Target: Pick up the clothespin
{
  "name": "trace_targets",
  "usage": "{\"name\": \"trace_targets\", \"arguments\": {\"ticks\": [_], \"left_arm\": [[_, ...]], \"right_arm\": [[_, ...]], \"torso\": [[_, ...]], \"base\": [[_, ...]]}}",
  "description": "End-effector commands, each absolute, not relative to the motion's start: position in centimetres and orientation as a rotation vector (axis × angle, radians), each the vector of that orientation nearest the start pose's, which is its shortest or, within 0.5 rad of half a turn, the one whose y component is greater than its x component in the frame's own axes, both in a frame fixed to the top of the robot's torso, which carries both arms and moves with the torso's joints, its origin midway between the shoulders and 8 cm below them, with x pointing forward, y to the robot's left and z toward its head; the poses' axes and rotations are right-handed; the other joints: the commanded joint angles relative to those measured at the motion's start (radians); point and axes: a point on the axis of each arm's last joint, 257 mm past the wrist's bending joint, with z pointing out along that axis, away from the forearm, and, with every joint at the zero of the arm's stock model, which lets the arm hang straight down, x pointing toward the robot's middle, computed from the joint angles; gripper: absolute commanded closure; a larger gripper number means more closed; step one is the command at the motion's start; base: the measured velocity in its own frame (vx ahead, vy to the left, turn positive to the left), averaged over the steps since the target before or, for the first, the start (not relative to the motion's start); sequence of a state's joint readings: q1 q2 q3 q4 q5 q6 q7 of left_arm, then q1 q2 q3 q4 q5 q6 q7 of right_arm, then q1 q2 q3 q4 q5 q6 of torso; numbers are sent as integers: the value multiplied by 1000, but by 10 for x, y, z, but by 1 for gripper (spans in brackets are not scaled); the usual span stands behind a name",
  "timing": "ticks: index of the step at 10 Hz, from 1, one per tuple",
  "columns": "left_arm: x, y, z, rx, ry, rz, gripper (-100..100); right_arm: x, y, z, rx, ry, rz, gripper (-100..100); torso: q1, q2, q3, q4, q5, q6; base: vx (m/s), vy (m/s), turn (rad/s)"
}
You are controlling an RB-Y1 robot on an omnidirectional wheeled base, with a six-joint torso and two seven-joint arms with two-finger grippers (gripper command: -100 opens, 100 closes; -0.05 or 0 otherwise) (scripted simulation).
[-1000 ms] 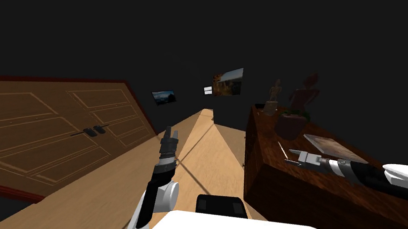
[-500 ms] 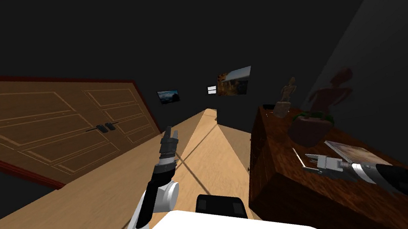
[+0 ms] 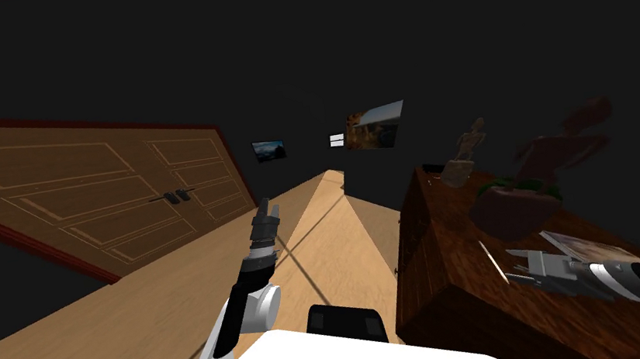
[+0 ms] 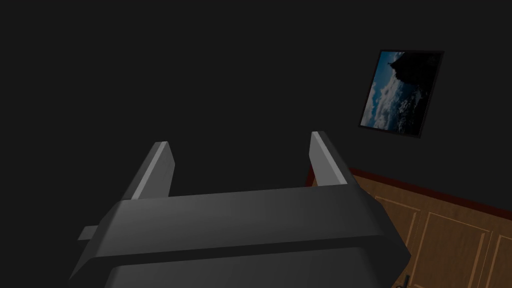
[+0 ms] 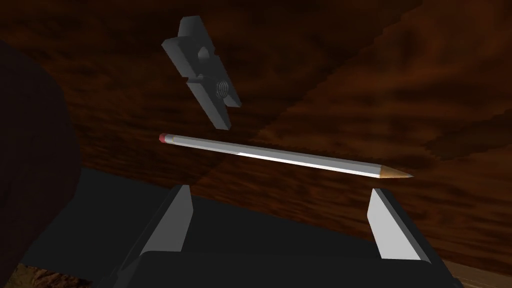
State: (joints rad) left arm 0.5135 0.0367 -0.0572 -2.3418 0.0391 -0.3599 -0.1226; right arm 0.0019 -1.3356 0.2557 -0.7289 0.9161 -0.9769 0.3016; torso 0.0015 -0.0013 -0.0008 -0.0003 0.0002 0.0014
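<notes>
Two-fingered right gripper stands wide, empty; clothespin lies ahead beyond the pencil, long axis roughly along the reach. Left gripper, also wide, well apart.

The grey clothespin, coil spring at its middle, lies flat on the dark bench, ahead of the right claw, untouched.
</notes>
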Motion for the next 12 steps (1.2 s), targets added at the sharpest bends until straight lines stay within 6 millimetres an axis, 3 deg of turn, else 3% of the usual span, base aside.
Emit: {"name": "trace_targets", "arguments": {"ticks": [1,2,4,6,10,12], "left_arm": [[356,263,19,-684,721,-1249,0],[356,263,19,-684,721,-1249,0],[356,263,19,-684,721,-1249,0],[356,263,19,-684,721,-1249,0],[356,263,19,-684,721,-1249,0],[356,263,19,-684,721,-1249,0]], "right_arm": [[293,-676,-289,-988,2423,-180,-100],[272,-696,-288,-997,2482,-214,-100],[279,-701,-282,-993,2477,-237,-100],[270,-697,-290,-1010,2491,-218,-100],[192,-744,-292,-1094,2702,-276,-100],[197,-738,-294,-1127,2687,-265,-100]], "torso": [[0,0,0,0,0,0],[0,-1,-1,0,0,0],[1,-3,-2,-1,0,0],[-1,3,2,1,0,1],[0,-3,-2,-1,0,0],[0,-1,-1,0,0,0]], "base": [[64,26,137],[104,38,187],[51,13,16],[-10,-3,-4],[77,15,126],[40,11,12]]}}
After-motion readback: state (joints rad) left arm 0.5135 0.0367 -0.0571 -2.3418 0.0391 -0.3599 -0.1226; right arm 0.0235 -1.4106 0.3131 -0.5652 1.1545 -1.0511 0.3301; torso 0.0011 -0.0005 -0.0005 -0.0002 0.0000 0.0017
